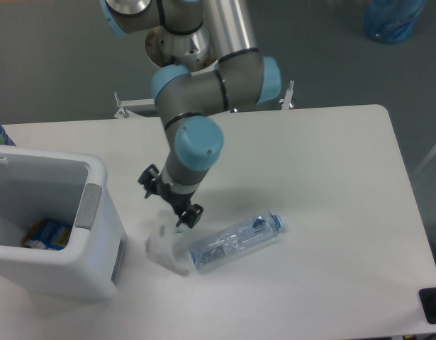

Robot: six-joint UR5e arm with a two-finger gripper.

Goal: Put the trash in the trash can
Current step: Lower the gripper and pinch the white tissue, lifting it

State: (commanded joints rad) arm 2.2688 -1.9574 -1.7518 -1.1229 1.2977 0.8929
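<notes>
Hovering hand (171, 205) over wad (163, 249), seemingly open, empty.

The gripper (171, 203) is hanging over the white table (331, 184) with its two fingers (191, 214) standing apart and nothing between them. The crumpled white wad (163, 248) is lying just below the fingertips, blurred, contact not determinable. The crushed clear bottle (235, 241) is lying beside the fingers on the side away from the bin, its blue cap (277, 222) pointing away from them. The white trash can (58, 223) is standing on the fingers' opposite side, holding blue-and-yellow packaging (47, 234).
</notes>
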